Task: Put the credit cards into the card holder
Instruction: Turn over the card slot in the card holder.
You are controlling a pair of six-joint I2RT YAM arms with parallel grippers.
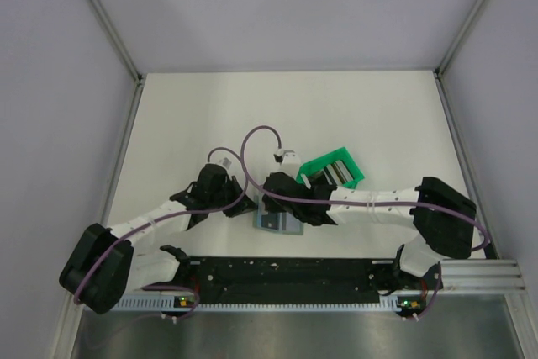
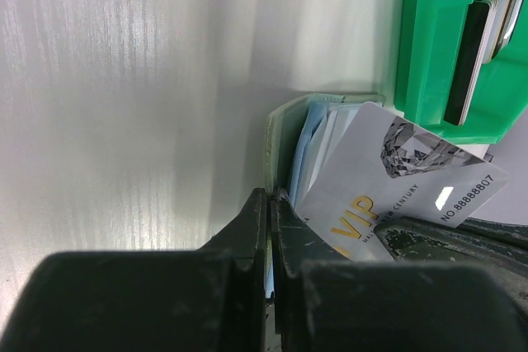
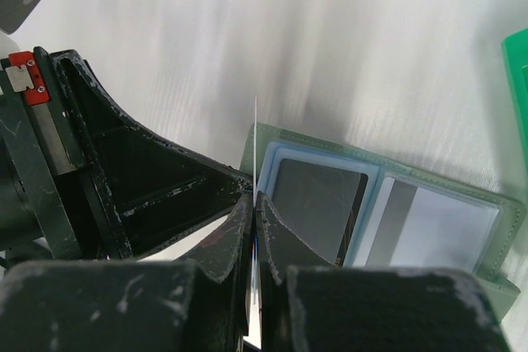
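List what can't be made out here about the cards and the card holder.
- Top view: card holder partly covered by both arms; pockets not fully seen.
- Right wrist: VIP card in right gripper shows edge-on; face hidden.
- Left wrist: cards in green bin cut off by frame edge; count unclear.
- Left wrist: which card-holder layer left gripper pinches, too close to tell.

The card (image 3: 256, 146) in the right gripper (image 3: 254, 204) shows edge-on in the right wrist view; the bin (image 3: 520, 72) beside the wallet (image 3: 510, 241) is cut off.
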